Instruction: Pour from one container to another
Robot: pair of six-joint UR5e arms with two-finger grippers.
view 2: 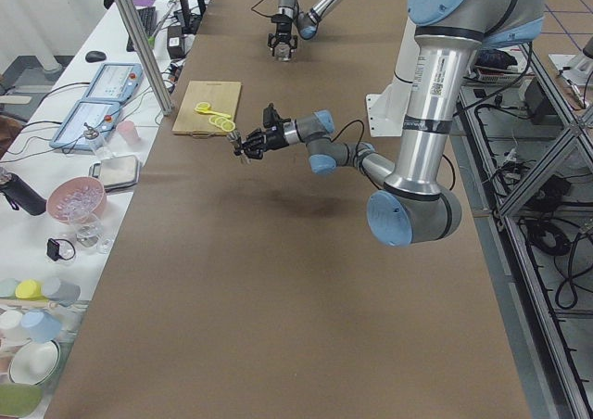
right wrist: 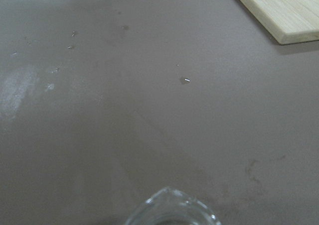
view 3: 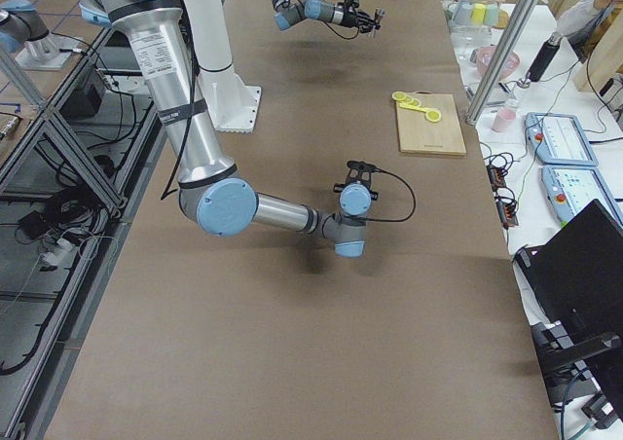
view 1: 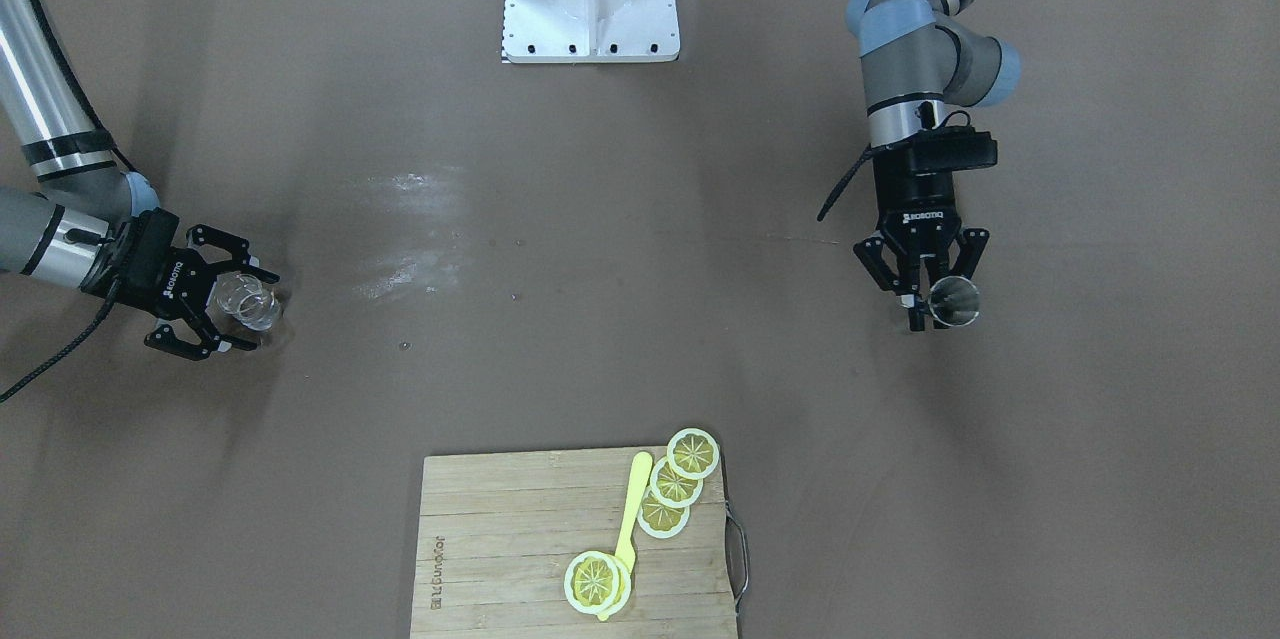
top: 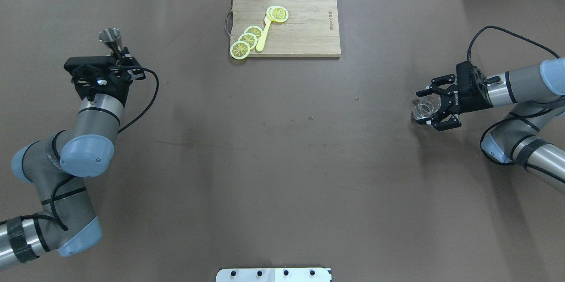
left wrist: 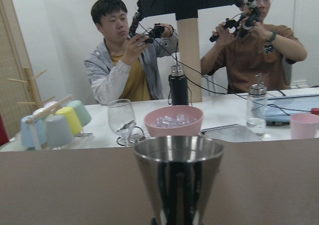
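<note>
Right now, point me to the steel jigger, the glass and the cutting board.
steel jigger [top: 110, 37]: overhead view, on its upper cone.
glass [top: 424, 109]: overhead view, on its clear wall.
cutting board [top: 309, 26]: overhead view, bare wood towards its right end.

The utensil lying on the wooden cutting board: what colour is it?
The utensil is pale yellow, seen best in the exterior front-facing view.

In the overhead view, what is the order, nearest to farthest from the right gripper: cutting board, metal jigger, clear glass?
1. clear glass: in the right gripper, right side.
2. cutting board: far edge, middle.
3. metal jigger: left side, in the left gripper.
</note>
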